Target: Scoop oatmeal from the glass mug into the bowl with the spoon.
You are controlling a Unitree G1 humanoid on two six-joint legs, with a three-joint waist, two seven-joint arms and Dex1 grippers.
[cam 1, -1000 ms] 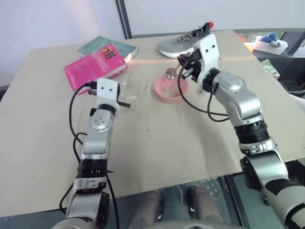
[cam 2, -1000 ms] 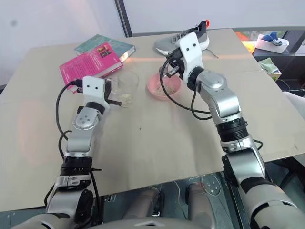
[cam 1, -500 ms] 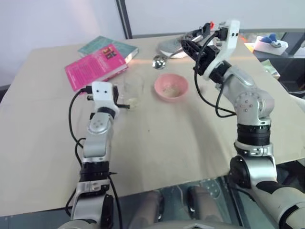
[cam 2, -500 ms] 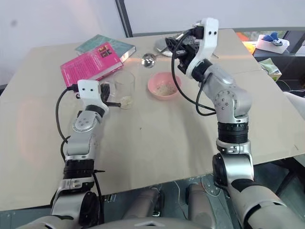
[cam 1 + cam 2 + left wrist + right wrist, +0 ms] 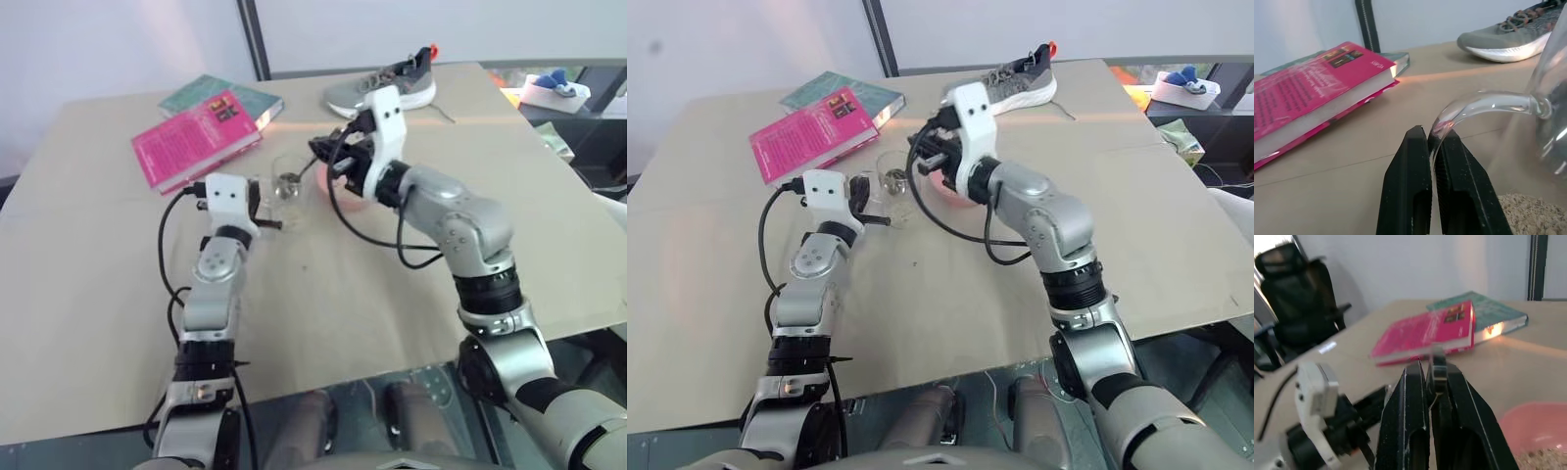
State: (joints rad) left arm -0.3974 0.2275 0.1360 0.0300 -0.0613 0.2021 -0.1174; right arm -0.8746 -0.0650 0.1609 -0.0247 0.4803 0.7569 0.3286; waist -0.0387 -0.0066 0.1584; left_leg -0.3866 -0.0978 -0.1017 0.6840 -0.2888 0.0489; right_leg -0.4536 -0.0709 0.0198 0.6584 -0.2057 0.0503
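Note:
The glass mug [image 5: 286, 188] stands on the table with my left gripper [image 5: 1436, 139] shut on its clear handle. Pale oatmeal [image 5: 1528, 215] lies at the mug's bottom. My right gripper [image 5: 325, 157] is shut on the silver spoon's handle, just right of the mug. The spoon [image 5: 288, 179] reaches left, its small bowl inside the mug. The pink bowl [image 5: 1537, 426] sits right of the mug, largely behind my right hand in the eye views, with some oatmeal [image 5: 1543, 458] inside.
A pink book [image 5: 196, 137] lies on a teal book [image 5: 220, 93] at the back left. A grey shoe [image 5: 387, 88] lies at the back centre. A white holder with blue things [image 5: 554, 88] stands off the table's right edge.
My right gripper swung the spoon from over the bowl up and back, then left and down into the mug. The left gripper and mug shifted slightly right.

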